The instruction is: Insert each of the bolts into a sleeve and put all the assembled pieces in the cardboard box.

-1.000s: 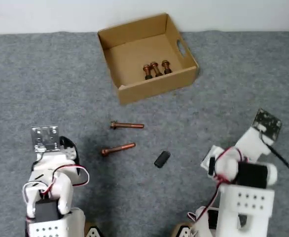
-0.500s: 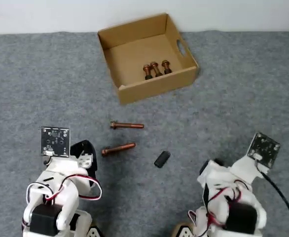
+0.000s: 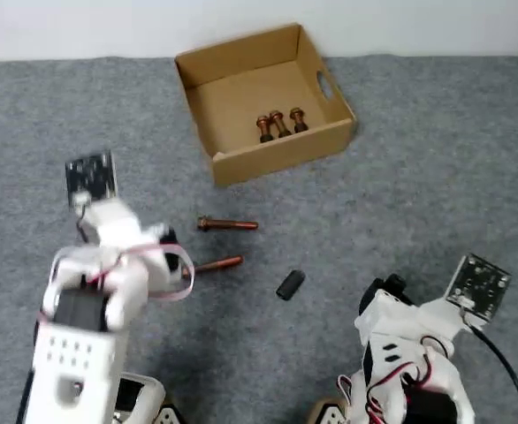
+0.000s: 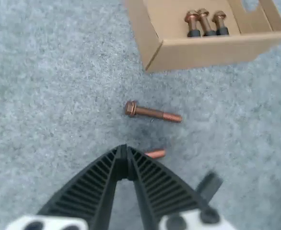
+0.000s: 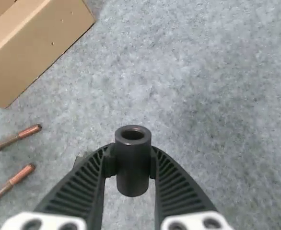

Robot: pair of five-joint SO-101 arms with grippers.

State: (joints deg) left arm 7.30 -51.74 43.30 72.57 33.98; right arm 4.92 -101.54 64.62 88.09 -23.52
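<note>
The grey carpeted table (image 3: 418, 132) bears the cardboard box (image 3: 241, 166), with three assembled pieces (image 3: 279, 124) lying side by side on its floor. The left gripper (image 4: 126, 152), jaws pressed together on nothing, has swung forward since a moment ago and now hangs over the nearer bolt (image 4: 155, 154) (its head hidden under the fingers). The other bolt (image 4: 152, 113) lies beyond. The right gripper (image 5: 132, 157) clamps a black sleeve (image 5: 132, 165). A spare sleeve (image 3: 290, 285) lies on the carpet.

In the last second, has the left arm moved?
Yes. In the high view the left arm has advanced toward the cardboard box, now covering the head of the nearer bolt.
</note>
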